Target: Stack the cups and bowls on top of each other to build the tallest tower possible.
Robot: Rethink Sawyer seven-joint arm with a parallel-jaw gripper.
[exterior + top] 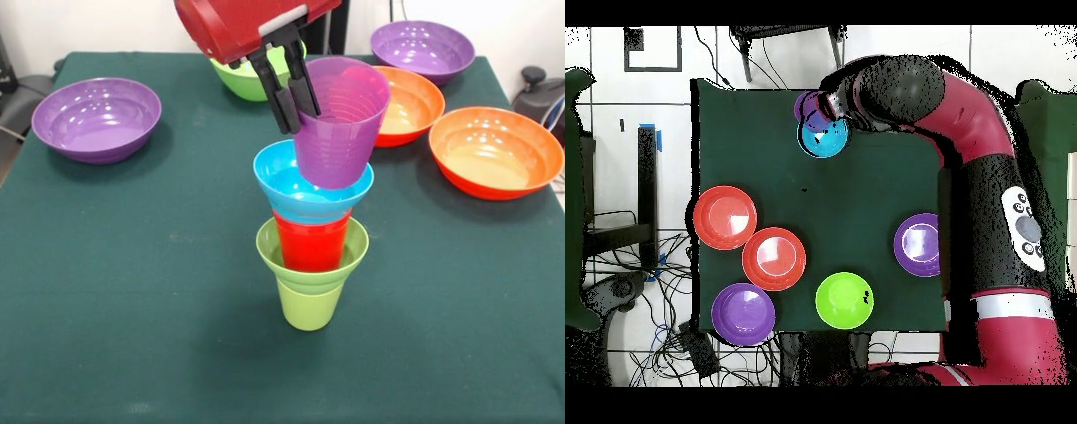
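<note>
The tower stands mid-table: a lime-green cup [309,305] at the bottom, then a small lime-green bowl [268,248], a red cup [311,244] and a small blue bowl [281,180] on top. My gripper [294,93] is shut on the rim of the translucent purple cup [340,132], one finger inside and one outside. The cup is tilted, with its base above the blue bowl. In the overhead view the blue bowl [827,140] and part of the purple cup [808,105] show beside the arm.
On the green table [132,265] a wide purple bowl [97,119] sits at the left. A second purple bowl [422,49] and two orange bowls [413,104] [494,150] sit at the right. A medium lime-green bowl [240,81] is behind the gripper.
</note>
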